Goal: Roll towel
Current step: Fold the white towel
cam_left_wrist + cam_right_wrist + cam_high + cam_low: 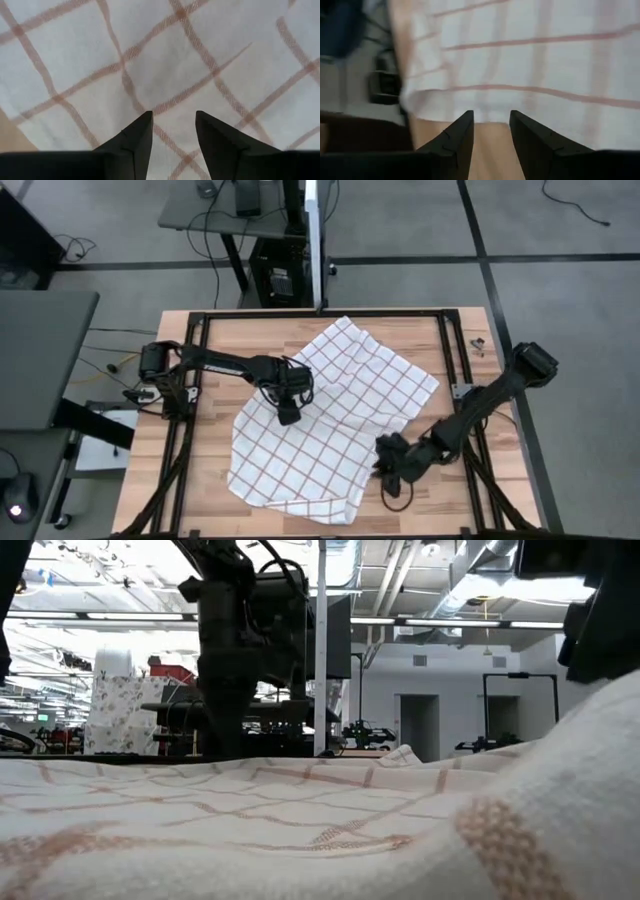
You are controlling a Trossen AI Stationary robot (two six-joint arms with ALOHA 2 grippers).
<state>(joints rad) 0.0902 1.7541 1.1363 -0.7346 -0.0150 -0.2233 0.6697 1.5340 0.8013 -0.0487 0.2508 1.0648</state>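
Observation:
The towel (pixel 335 415), white with a grid of reddish-brown lines, lies spread and slightly rumpled across the middle of the wooden table, one corner toward the far edge. My left gripper (pixel 288 416) stands over the towel's left part, fingers pointing down and open; its wrist view shows the cloth (pixel 165 65) close beneath the gripper (pixel 173 118). My right gripper (pixel 382 468) is low over the table at the towel's near right edge, open and empty. In its wrist view (pixel 490 116) the fingers point at the towel's edge (pixel 470 102), with bare wood under them.
Black frame rails (pixel 190 430) run along the table's left and right sides. A small metal part (pixel 478 343) lies at the far right. Bare wood (pixel 440 500) shows near right of the towel. In the low view a towel fold (pixel 520 820) fills the foreground.

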